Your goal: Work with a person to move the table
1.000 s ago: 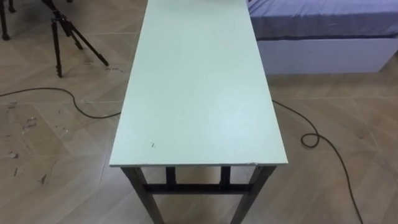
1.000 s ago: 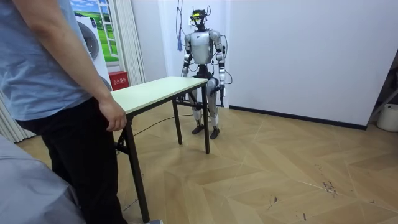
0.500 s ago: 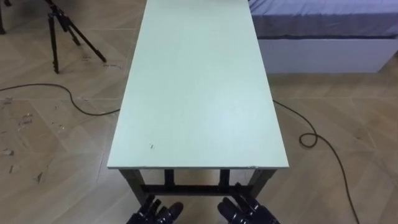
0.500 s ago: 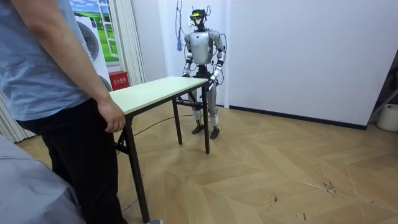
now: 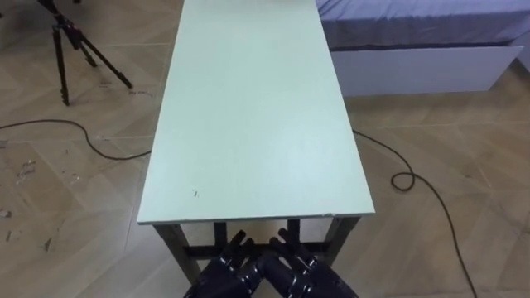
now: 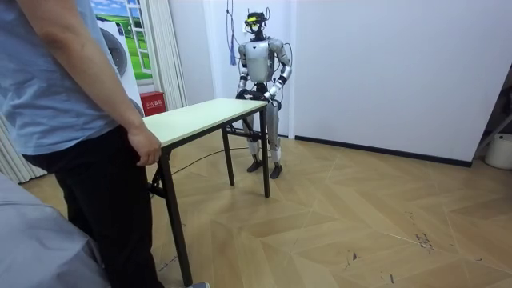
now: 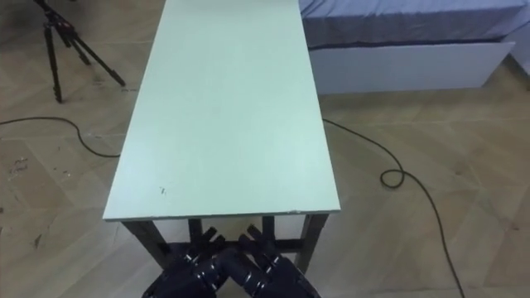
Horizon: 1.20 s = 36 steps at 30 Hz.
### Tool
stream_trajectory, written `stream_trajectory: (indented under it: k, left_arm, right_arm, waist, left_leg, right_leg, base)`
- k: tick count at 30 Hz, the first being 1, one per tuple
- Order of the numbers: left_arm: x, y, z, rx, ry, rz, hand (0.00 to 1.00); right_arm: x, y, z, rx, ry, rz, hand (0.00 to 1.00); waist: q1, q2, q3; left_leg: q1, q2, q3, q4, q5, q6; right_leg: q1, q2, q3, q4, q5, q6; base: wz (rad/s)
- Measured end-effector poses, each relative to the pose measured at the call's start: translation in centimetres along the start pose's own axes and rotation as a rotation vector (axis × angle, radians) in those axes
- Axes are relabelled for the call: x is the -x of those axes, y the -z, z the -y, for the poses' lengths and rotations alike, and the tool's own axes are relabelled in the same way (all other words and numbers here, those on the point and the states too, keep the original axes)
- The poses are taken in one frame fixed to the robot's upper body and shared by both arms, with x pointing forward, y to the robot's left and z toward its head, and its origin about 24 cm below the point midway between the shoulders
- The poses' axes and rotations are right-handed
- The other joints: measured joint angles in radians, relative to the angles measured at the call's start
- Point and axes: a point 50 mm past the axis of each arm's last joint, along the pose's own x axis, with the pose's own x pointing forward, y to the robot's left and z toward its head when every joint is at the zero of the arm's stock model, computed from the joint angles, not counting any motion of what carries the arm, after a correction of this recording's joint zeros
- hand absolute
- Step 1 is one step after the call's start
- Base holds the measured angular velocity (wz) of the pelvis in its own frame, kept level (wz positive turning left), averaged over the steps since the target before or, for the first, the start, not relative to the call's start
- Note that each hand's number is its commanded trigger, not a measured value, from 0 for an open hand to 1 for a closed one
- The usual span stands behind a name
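In the left eye view, the desk (image 5: 257, 116) ran away from the robot, with its short near edge just in front of it. Under this edge the left hand (image 5: 225, 271) and the right hand (image 5: 305, 269) lay close together. Both were released, the fingers stretched forward toward the dark frame (image 5: 341, 232) and holding nothing. Whether the fingertips touched the frame could not be told. The step in hand seemed to be taking hold of the near end. To do it well, the hands should probably go further apart, one near each corner, and come under the top before any lift, so that the desk would not tip sideways. The top was bare, with no container on it, so nothing could slide or spill. A tripod (image 5: 66, 50) stood far to the left and a bed (image 5: 414, 41) far to the right, and both would need room.

In the room view, the robot stood upright at the far end of the desk. A person (image 6: 64, 104) stood at the near end, and the person's hand (image 6: 146, 150) was just beside the corner; a grasp could not be told.

In the right eye view, the two hands appeared the same way, low under the near edge, side by side.
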Motion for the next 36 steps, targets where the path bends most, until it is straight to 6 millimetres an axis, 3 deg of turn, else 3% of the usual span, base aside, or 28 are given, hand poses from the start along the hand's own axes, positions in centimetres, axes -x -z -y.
stream_trajectory:
  k: [5,11,25,36]
  left_arm:
    - [-0.9,-1.3,0.5,-0.035,0.027,0.019,0.0]
    - [-1.6,-3.6,0.7,-0.071,0.019,0.059,0.0]
    - [-2.4,-6.2,-0.4,-0.066,-0.12,0.078,0.0]
    - [-2.7,-7.1,-1.6,0.218,-0.192,0.149,0.0]
  right_arm:
    - [-0.7,-1.4,-0.4,0.049,-0.028,0.014,0.0]
    - [-1.1,-3.0,-0.7,0.088,-0.04,0.036,0.0]
    - [-2.7,-5.5,-0.5,0.207,0.065,-0.014,0.0]
    - [-2.9,-5.9,-0.3,0.14,0.13,0.004,0.0]
  waist:
    - [0.007,0.002,0.001]
    - [0.008,0.006,0.0136]
    - [0.011,0.005,0.0135]
    - [0.033,-0.004,0.0109]
  left_leg:
    - [0.014,0.0,-0.003,0.0,0.001,0.0]
    - [0.037,0.0,0.0,-0.009,0.001,0.0]
    - [0.038,0.0,0.005,-0.003,0.003,-0.001]
    - [0.038,0.001,0.0,-0.004,0.003,-0.001]
  right_leg:
    - [0.005,0.0,0.009,-0.002,0.0,0.0]
    - [0.028,0.001,0.01,-0.007,0.0,0.0]
    - [0.03,0.0,0.009,-0.005,0.0,0.0]
    - [0.028,0.0,0.0,-0.006,0.0,0.0]
  base:
    - [-0.03]
    - [0.0]
    - [0.0]
    - [0.0]
